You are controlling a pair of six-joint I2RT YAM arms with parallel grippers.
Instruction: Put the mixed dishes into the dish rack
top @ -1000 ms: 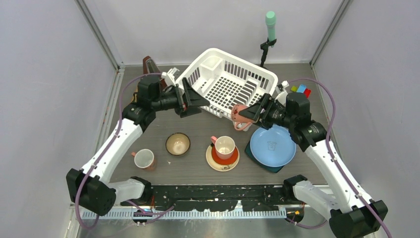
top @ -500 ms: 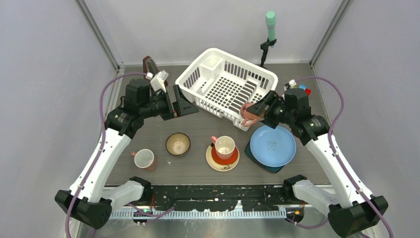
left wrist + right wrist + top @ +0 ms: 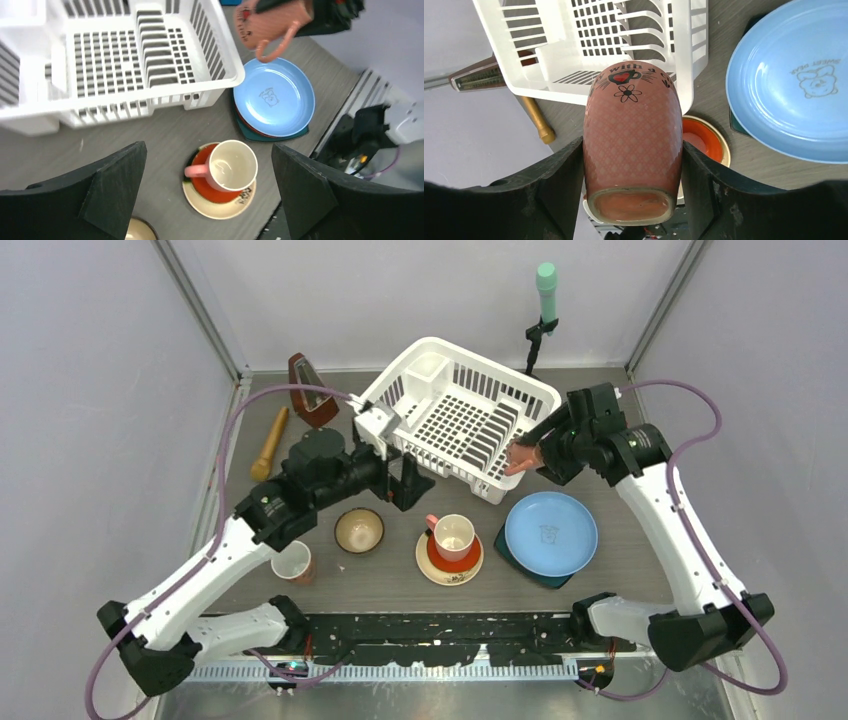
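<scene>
Right gripper point(image 3: 533, 452) pinches a pink mug point(image 3: 632, 145) by the dish rack point(image 3: 125, 101); left gripper point(image 3: 207, 175) spread

Bright, even overhead light is filling every view, leaving soft shadows on the counter point(image 3: 395, 575); the dish rack point(image 3: 125, 97) is blurring slightly in the left wrist view.

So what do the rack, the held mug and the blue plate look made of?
The rack looks like white moulded plastic, matte, slotted walls. The held mug: likely glazed ceramic, pink, printed pattern, faint sheen. The blue plate: glazed ceramic or melamine, can't tell; smooth, glossy.
</scene>
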